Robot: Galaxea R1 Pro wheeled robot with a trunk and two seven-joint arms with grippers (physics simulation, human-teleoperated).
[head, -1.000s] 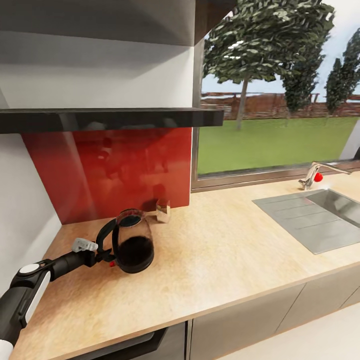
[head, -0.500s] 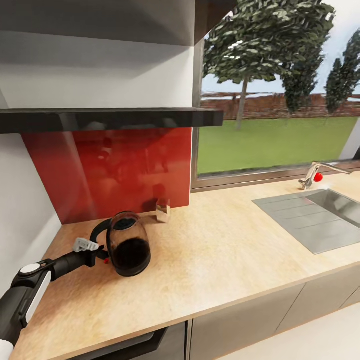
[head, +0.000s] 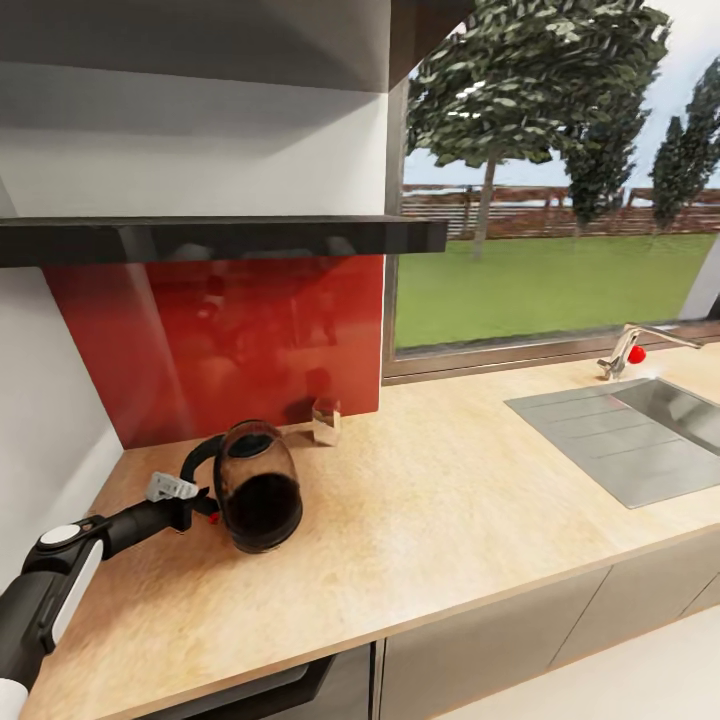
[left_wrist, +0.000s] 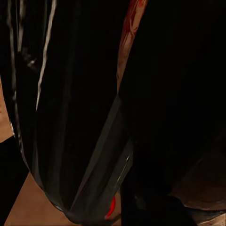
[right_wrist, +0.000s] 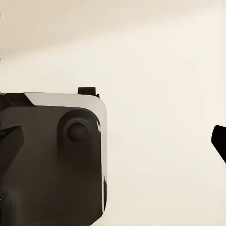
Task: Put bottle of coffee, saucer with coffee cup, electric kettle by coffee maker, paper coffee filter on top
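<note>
The left gripper clamps the black handle of the electric kettle, which sits tilted on the kitchen countertop just right of the fingers. Farther right lies the sink. The right gripper's state cannot be told.

Clear-glass, black-handled electric kettle; pale wood-look kitchen countertop; red backsplash

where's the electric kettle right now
In the head view the electric kettle sits tilted on the kitchen countertop at its left end, in front of the red backsplash, with the left gripper at its handle.
</note>
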